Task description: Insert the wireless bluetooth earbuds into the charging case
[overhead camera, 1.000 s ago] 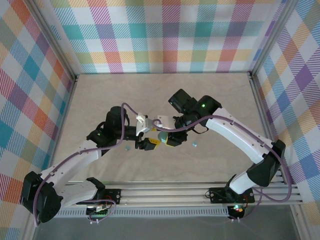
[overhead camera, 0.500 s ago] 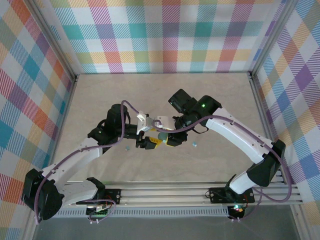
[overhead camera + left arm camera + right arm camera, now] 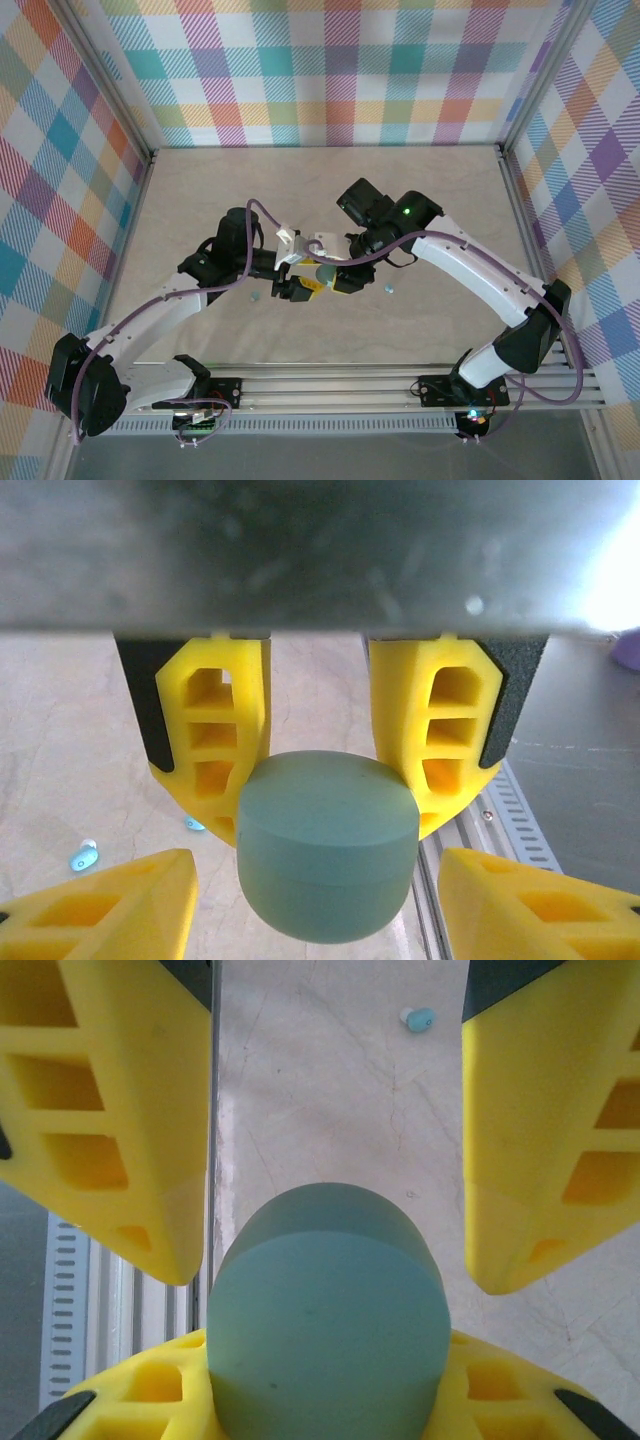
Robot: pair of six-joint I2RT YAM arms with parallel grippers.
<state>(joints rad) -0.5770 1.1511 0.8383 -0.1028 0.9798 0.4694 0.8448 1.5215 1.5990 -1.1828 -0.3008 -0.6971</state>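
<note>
Your right pincer point(image 3: 328, 820) is clamped on the rounded teal plastic charging case point(image 3: 328, 880) at frame centre, lid shut; your left pincer point(image 3: 335, 1265) stands apart astride it. Close off-centre and the case may twist free onto the tiny glossy teal-blue earbuds point(image 3: 83, 857) loose on the desk point(image 3: 60, 730).

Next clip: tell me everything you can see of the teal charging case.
The charging case is a matte, muted-teal rounded puck, flat-faced, with a seam round its side and the lid shut. The right gripper pinches its sides, holding it apparently above the table. The left gripper, open, straddles it without touching.
</note>
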